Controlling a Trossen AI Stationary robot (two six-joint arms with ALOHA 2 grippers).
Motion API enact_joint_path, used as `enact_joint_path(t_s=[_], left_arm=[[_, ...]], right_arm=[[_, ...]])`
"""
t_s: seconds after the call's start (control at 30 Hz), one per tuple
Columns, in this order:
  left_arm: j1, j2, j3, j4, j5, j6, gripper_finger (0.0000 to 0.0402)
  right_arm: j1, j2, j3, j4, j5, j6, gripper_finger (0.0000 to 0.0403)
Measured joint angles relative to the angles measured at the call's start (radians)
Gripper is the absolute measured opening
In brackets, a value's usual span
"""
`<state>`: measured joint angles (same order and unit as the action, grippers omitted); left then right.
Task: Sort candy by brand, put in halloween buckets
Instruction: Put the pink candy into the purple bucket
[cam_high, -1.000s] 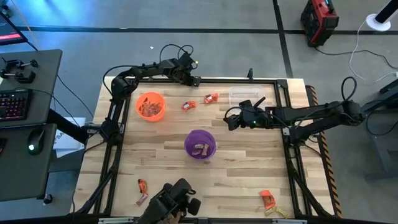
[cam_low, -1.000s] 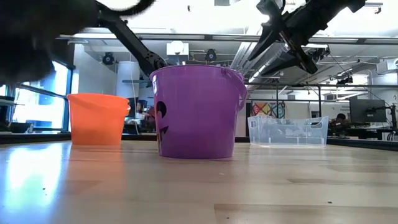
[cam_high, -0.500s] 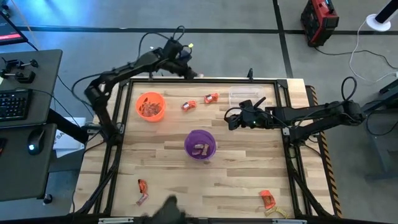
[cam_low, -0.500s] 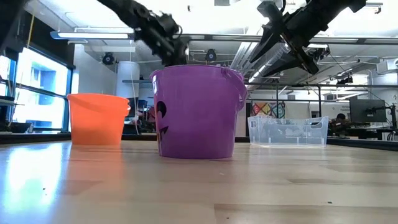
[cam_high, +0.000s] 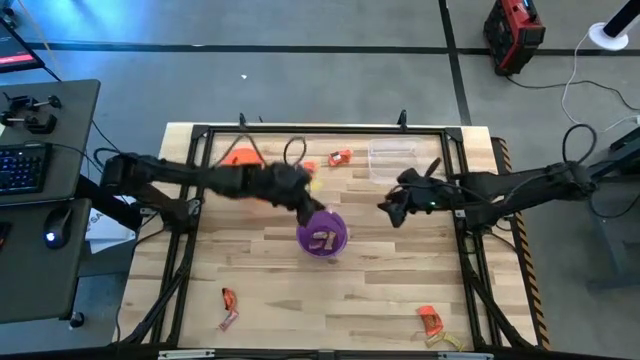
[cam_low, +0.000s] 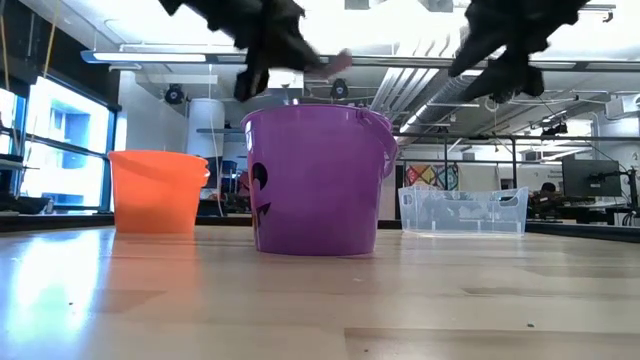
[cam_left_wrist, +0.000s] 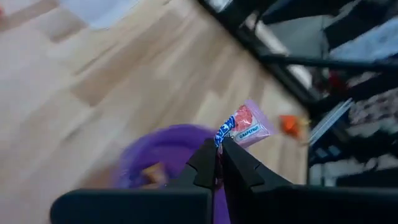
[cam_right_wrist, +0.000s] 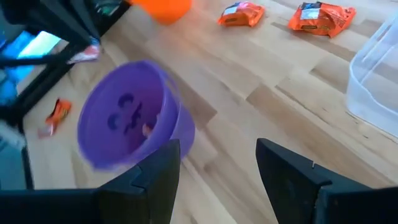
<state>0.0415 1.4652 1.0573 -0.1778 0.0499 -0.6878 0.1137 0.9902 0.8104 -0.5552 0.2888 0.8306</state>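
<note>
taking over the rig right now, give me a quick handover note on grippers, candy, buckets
Left gripper: shut on a pink candy, above the purple bucket.
Right gripper: open, empty, waiting to the right of that bucket.
Done: some candy lies in the purple bucket; the orange bucket is mostly hidden from above.
Left: two orange-wrapped candies near the clear tub, plus candies at the near left and near right.

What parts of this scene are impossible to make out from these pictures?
- Orange bucket, high view: mostly hidden under the left arm.
- Candy inside the purple bucket: too small overhead; the wall hides it in the low view.
- Pink candy in the left gripper: brand name cut off by the fingers.
</note>
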Motion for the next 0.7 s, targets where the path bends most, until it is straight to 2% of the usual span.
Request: enact_joint_path(t_s=[0.1, 0.2, 0.43, 0.57, 0.7], left_arm=[[-0.104, 0.014, 0.004, 0.098, -0.078, -0.065, 0.0], [-0.178, 0.037, 0.004, 0.085, -0.128, -0.138, 0.0], [-0.235, 0.086, 0.002, 0.016, -0.175, -0.193, 0.0008], [-0.227, 0.095, 0.002, -0.006, -0.192, -0.218, 0.0038], [-0.212, 0.09, 0.003, -0.075, -0.194, -0.185, 0.0089]], right_arm=[[0.028, -0.046, 0.0, -0.054, 0.013, -0.028, 0.0204], [0.045, -0.077, 0.0, -0.081, 0.048, -0.028, 0.0204], [0.055, -0.089, 0.0, -0.084, 0.074, -0.028, 0.0204], [0.055, -0.083, 0.0, -0.069, 0.074, -0.019, 0.0204], [0.055, -0.081, 0.0, -0.057, 0.075, 0.0, 0.0204]])
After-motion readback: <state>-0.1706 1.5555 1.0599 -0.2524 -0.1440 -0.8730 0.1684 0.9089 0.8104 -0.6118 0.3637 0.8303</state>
